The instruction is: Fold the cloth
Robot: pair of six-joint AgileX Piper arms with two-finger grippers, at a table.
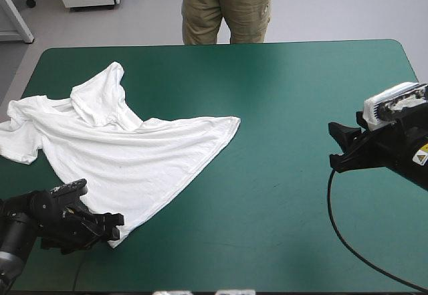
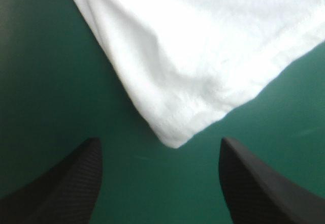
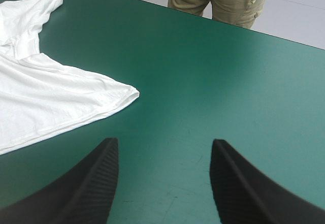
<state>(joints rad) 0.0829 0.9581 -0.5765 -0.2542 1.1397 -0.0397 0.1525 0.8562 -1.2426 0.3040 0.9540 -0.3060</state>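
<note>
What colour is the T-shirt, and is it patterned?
Plain white, with no print visible on the T-shirt; the high view shows it best.

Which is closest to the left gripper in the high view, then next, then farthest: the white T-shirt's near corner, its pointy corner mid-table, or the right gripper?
1. White T-shirt's near corner, just ahead of the open left gripper, by the near edge.
2. Its pointed corner, around the middle of the teal-green table.
3. Black-fingered right gripper, over by the table's right edge.
</note>
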